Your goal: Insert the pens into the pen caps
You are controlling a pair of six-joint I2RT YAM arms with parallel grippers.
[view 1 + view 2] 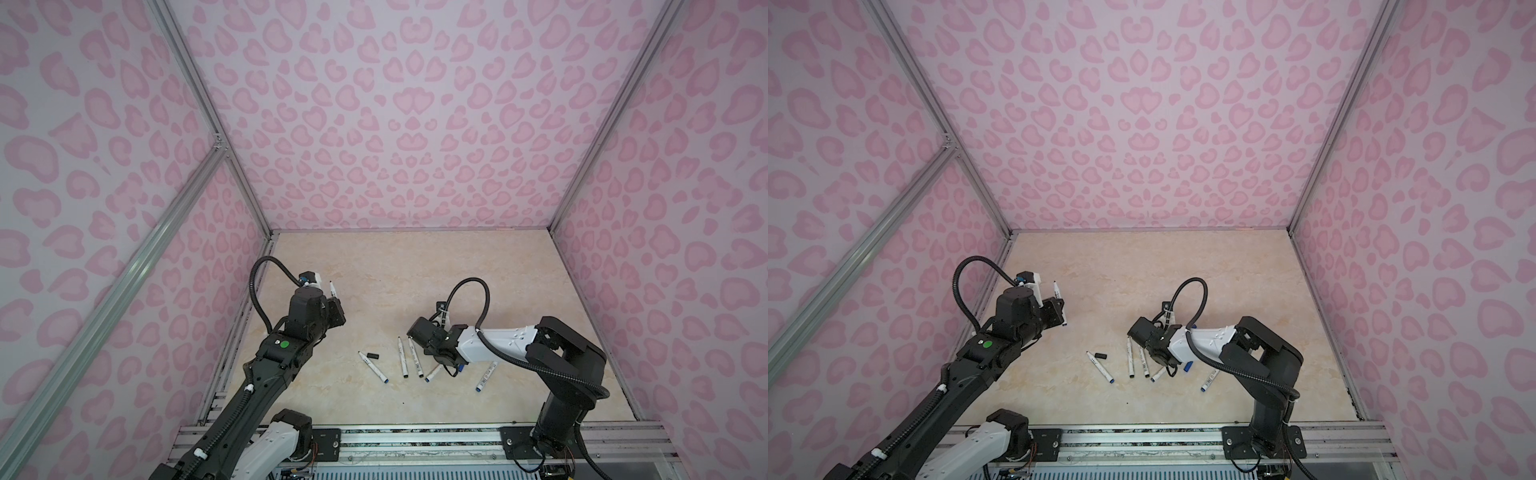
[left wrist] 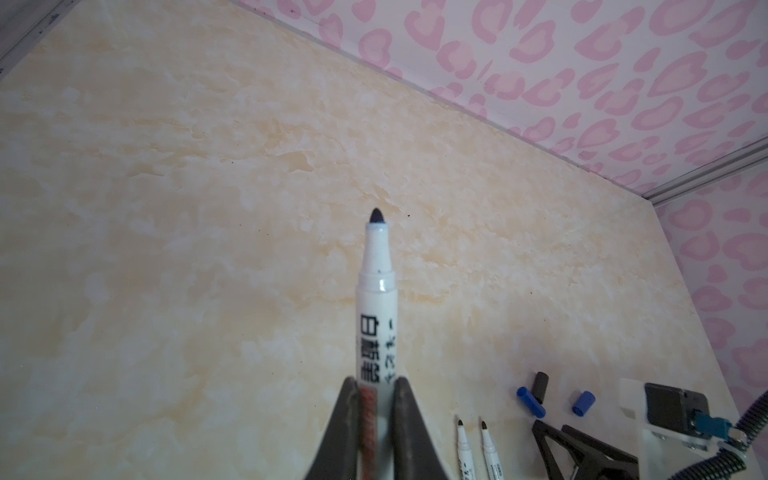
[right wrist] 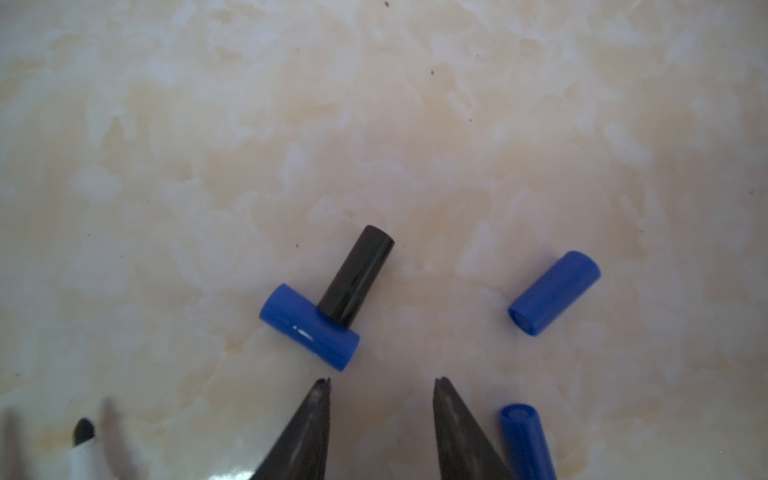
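— Since the table [image 1: 415,266] is the biggest thing in view, what is it like?
— Pale marbled beige, closed in by pink spotted walls [image 1: 374,124]. Both arms reach over it. The left arm [image 1: 286,349] is raised over its left side. The right arm [image 1: 498,345] bends low near the front middle.
— What about the left fingers [image 2: 345,419]?
— They are closed on the held pen [image 2: 376,291]. Its white barrel sticks out between them, with the dark tip bare. In both top views it stands nearly upright, clear of the table.
— And the right fingers [image 3: 320,399]?
— They are apart with nothing between them, low over the table among the caps.
— Where are the other pens?
— Five lie flat near the front middle. The leftmost pen [image 1: 372,367] slants. Next to it the two middle pens [image 1: 402,357] lie almost parallel. The short-showing pen [image 1: 433,372] is partly under the right wrist. The far-right pen [image 1: 487,376] lies apart from the rest.
— And the caps?
— Just ahead of the right fingers, the black cap [image 3: 357,276] butts end-on against the side of the first blue cap [image 3: 309,326], touching it. The second blue cap [image 3: 555,293] lies apart from that pair. The third blue cap [image 3: 525,440] sits just beside one finger. The lone black cap [image 1: 372,356] lies just beside the leftmost pen.
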